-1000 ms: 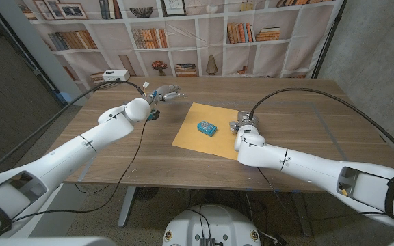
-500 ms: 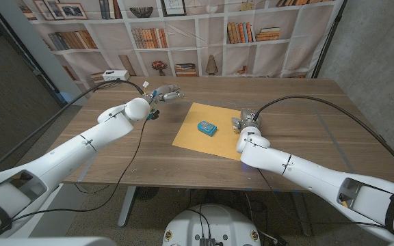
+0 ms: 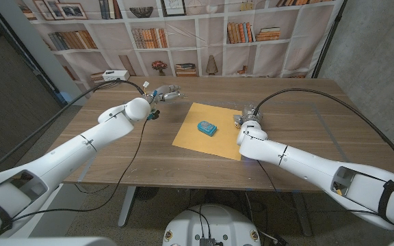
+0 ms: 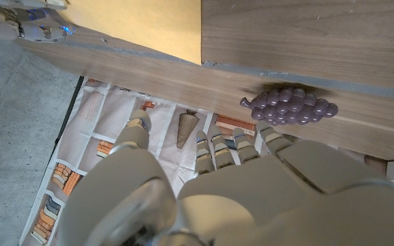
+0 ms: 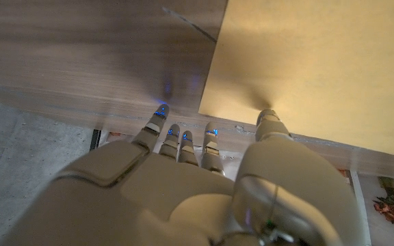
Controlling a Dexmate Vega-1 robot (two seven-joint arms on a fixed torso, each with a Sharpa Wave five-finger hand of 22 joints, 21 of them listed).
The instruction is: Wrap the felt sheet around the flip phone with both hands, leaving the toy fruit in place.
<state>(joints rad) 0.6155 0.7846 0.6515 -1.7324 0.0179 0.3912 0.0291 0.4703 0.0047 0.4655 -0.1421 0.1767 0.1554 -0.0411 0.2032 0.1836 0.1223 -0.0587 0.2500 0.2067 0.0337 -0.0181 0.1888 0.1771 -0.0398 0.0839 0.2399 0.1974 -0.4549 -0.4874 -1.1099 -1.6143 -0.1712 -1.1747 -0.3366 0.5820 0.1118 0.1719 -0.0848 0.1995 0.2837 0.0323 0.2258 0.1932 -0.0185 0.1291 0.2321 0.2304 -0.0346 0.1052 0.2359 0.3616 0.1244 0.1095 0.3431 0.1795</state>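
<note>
- Right hand point(image 3: 246, 117) at the felt sheet point(image 3: 209, 129) edge nearest it, thumb over the felt, holding nothing, likely staged for the first fold.
- Flip phone point(image 3: 207, 128) mid-sheet, between both hands.
- Left hand point(image 3: 166, 93) spread, empty, off the sheet, beside toy grapes point(image 4: 290, 107), not touching.

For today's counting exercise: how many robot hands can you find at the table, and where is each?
2. The left hand hovers near the table's far edge, left of the felt sheet; the right hand sits at the sheet's right edge.

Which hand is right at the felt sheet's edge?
The right hand, at the yellow felt sheet's far right corner; the left hand hovers away near the toy grapes.
</note>
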